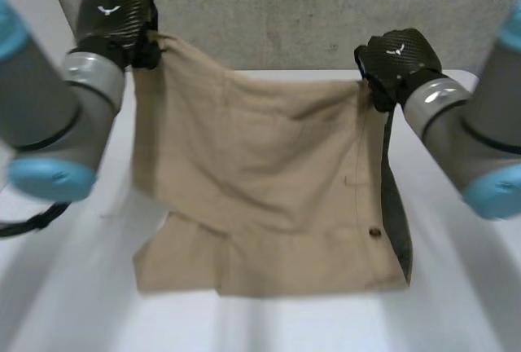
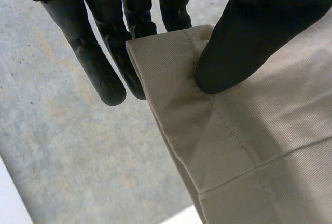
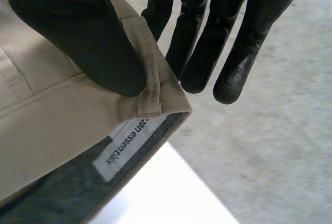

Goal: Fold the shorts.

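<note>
Head view: shows beige shorts held up by two top corners, left hand on one and right hand on the other. Hangs slack in the middle, with the lower edge resting on the white surface.

Left wrist view: shows the thumb pressing a hemmed corner against fingers behind the cloth. Pinches only near the very edge, with two fingers straight and free beside it.

Right wrist view: shows the thumb clamping the waistband just beside a belt loop, above a white label, with fingers almost straight behind.

Could probably slip out of either pinch if stretched too hard, with so little cloth held. Could also land crooked if lowered with one corner higher than the other.
</note>
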Controlling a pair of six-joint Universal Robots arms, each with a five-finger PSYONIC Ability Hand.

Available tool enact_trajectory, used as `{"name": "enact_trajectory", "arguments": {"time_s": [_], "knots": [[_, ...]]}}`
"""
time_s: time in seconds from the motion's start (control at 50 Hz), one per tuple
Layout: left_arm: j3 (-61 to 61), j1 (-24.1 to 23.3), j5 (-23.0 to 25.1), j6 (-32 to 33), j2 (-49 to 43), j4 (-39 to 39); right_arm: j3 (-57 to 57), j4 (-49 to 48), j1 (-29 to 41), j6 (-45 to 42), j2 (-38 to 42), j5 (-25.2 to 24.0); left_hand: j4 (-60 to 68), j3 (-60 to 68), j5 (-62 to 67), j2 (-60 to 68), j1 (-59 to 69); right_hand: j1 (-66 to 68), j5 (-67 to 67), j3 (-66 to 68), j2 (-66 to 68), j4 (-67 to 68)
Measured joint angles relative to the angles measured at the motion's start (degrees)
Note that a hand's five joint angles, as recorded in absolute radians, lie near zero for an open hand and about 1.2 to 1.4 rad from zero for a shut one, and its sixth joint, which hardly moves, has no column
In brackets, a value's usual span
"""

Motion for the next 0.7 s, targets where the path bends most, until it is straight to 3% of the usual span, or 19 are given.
{"name": "enact_trajectory", "arguments": {"time_s": [0.08, 0.12, 0.14, 0.16, 0.2, 0.24, 0.32, 0.52, 0.6, 0.66, 0.7], "knots": [[9.5, 0.2, -0.1, 0.2, -11.0, 6.7, -3.9, -11.7, 0.3, -0.7, 7.6, 5.0, 0.0, 0.0, 0.0, 0.0, 0.0, 0.0, 0.0, 0.0, 0.0, 0.0], [16.1, 0.1, 0.7, 0.3, -18.3, 11.2, -6.1, -19.1, 0.6, -2.4, 12.3, 7.7, -19.6, -19.2, -18.2, -19.6, -20.5, -4.1, -4.0, -5.5, -5.8, -5.8], [18.1, 0.0, 1.3, 0.4, -20.7, 12.5, -6.8, -20.9, 0.7, -3.4, 13.8, 8.3, -26.7, -26.1, -25.2, -27.8, -28.3, -12.6, -11.5, -13.9, -13.7, -14.2], [19.7, -0.1, 2.0, 0.5, -22.6, 13.3, -7.5, -22.2, 0.9, -4.8, 15.5, 8.8, -42.3, -41.3, -40.7, -43.0, -44.9, -12.6, -11.5, -13.9, -13.7, -14.2], [22.0, -0.3, 3.3, 0.9, -25.6, 14.5, -8.3, -23.1, 1.2, -7.1, 17.6, 9.3, -53.2, -52.0, -51.0, -52.6, -52.1, -39.2, -41.2, -44.2, -44.6, -44.6], [23.4, -0.5, 4.5, 1.4, -27.7, 15.0, -8.6, -23.0, 1.5, -8.9, 18.8, 9.5, -56.4, -55.2, -53.5, -55.9, -52.6, -44.6, -50.5, -53.4, -53.4, -53.9], [23.3, -0.8, 5.4, 2.4, -29.2, 14.9, -7.3, -21.1, 2.0, -10.9, 19.0, 9.5, -56.6, -55.4, -53.5, -56.5, -52.6, -45.0, -51.9, -55.5, -54.9, -55.0], [9.9, -0.9, 3.8, 3.0, -20.0, 13.2, 5.6, -14.5, 0.0, -6.8, 5.5, 5.8, -56.6, -55.4, -53.5, -56.6, -52.6, -45.0, -51.9, -55.5, -54.9, -55.0], [-3.5, -1.1, 3.6, 2.8, -9.7, 10.8, 12.9, -6.7, -2.3, -6.1, -1.2, -1.0, -56.6, -55.4, -53.5, -56.6, -52.6, -45.0, -51.9, -55.5, -54.9, -55.0], [-6.8, -1.2, 3.7, 2.7, -7.4, 9.6, 14.5, -4.7, -2.9, -6.1, -2.2, -2.7, -56.6, -55.3, -53.5, -56.6, -52.6, -45.0, -51.9, -55.5, -54.9, -55.0], [-19.5, -3.0, 3.8, 2.0, 1.4, 4.4, 20.5, 2.7, -6.2, -6.5, -5.9, -9.6, -52.4, -51.6, -49.4, -52.0, -47.6, -44.8, -51.0, -53.6, -53.3, -54.4]]}}
